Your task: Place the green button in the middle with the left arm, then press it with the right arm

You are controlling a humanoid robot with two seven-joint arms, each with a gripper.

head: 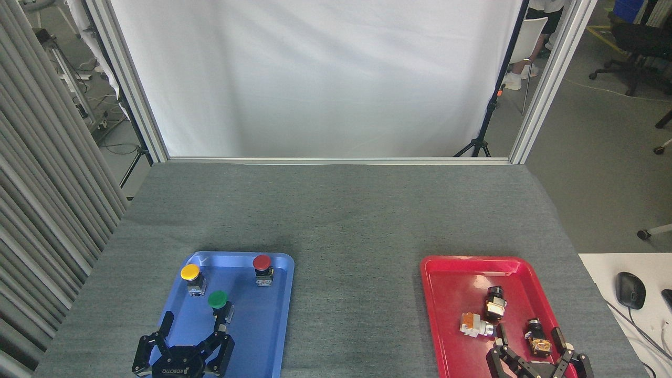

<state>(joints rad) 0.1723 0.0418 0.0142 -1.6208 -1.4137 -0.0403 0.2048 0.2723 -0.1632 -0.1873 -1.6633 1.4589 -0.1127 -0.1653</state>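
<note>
The green button (218, 302) stands upright in the blue tray (262, 336), near its middle. My left gripper (193, 324) hovers over the tray's near end, just below the button, fingers spread open and nothing between them; one fingertip reaches close to the button's body. My right gripper (530, 336) is open over the near end of the red tray (451, 294), holding nothing. The middle (357, 315), bare grey cloth between the two trays, has nothing on it.
A yellow button (191, 277) and a red button (262, 268) stand at the blue tray's far end. Three small switch parts (485, 315) lie in the red tray. A white side table with a black mouse (630, 290) sits at right.
</note>
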